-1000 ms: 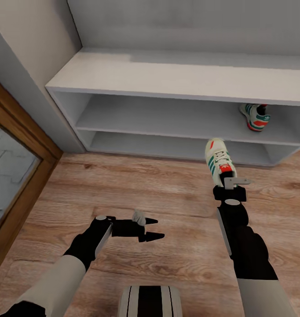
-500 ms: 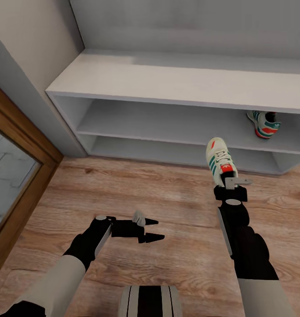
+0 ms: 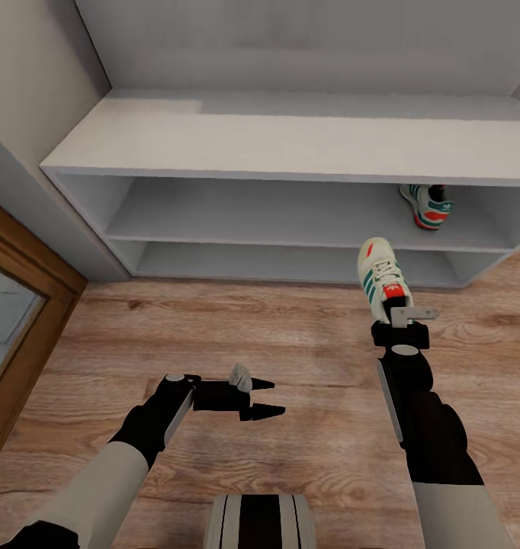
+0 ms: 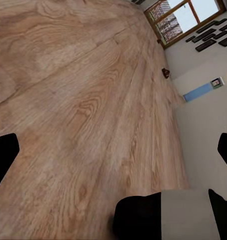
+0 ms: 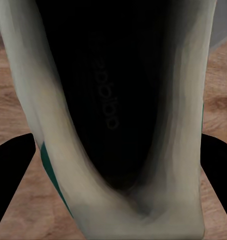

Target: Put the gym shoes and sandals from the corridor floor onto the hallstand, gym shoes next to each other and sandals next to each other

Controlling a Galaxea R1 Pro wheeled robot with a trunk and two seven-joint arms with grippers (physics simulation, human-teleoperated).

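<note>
One gym shoe [image 3: 380,278], cream with teal stripes and a red tongue patch, hangs toe-up over the corridor floor [image 3: 237,335] in front of the hallstand [image 3: 275,141]. My right gripper [image 3: 398,319] is shut on its heel end. The right wrist view looks into the shoe's dark insole [image 5: 111,100], with a black finger [image 5: 11,175] at each side. The other gym shoe [image 3: 425,205] stands on the upper shelf tier at the right. My left gripper [image 3: 263,397] hovers low over the floor, open and empty. A tiny dark brown thing [image 4: 165,73] lies far off by a wall, too small to name.
A wood-framed glass door [image 3: 24,305] stands to the left of the hallstand, beside a grey wall corner [image 3: 31,206]. The bench top and both shelf tiers run wide across the view. A bright window [image 4: 186,15] shows at the far end of the floor.
The whole picture has shifted: the hallstand and the shoe on its shelf now sit further left, so the camera moved. Both arms keep their pose, the right still holding the shoe.
</note>
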